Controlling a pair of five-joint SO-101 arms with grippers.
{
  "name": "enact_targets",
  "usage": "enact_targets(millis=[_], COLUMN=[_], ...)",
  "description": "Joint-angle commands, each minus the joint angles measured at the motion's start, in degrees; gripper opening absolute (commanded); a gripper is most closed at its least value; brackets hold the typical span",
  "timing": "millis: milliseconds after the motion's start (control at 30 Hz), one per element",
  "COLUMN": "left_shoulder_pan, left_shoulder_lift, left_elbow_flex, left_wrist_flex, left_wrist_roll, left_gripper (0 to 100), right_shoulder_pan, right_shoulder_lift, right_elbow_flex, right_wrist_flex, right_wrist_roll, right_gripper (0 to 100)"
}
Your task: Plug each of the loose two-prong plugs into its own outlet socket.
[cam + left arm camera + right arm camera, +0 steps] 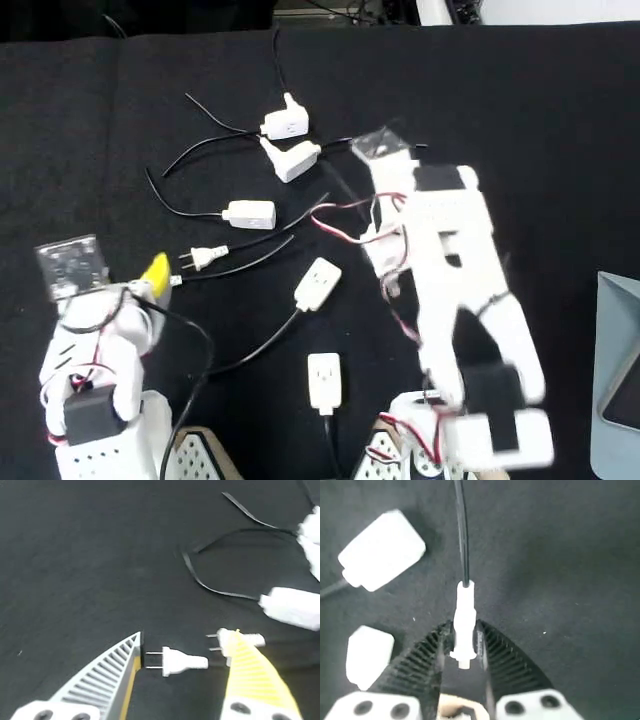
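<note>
Right jaws pinch a white plug (pixel 463 615) by its stiff body, light and slippery I reckon, while left jaws gape near a loose plug (pixel 179 661).

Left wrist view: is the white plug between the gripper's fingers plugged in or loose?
Loose. The plug lies on the black table with both prongs bare, no socket on them, inside the open left gripper.
</note>
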Motion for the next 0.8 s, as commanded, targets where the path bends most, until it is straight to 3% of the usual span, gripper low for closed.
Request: enact_targets(millis=[0, 133, 300, 467, 767], left_shoulder_pan=[9.5, 15.9, 19.1, 23.6, 36.4], left_shoulder_lift=[0.2, 0.3, 5.4, 21.1, 48.9], left_elbow_flex=[-5.2, -6.5, -8.6, -18.5, -28.9], left_wrist_flex=[3.3, 6.2, 6.1, 6.5, 1.3], left_wrist_roll=[-3.5, -7.1, -10.3, -11.7, -11.3], left_gripper=[28, 28, 28, 28, 28], right_shoulder_pan=[-1.0, -1.0, -1.0, -1.0, 1.1], right_shoulder_lift=[-13.1, -22.5, -33.2, -39.9, -45.6], right_elbow_flex=[4.3, 13.8, 25.8, 36.1, 48.5], right_wrist_flex=[-5.5, -16.3, -30.2, -43.7, -59.0], right_wrist_roll=[-6.6, -12.0, -21.4, -31.0, -38.0], right_gripper=[1.1, 1.1, 1.1, 1.2, 1.2])
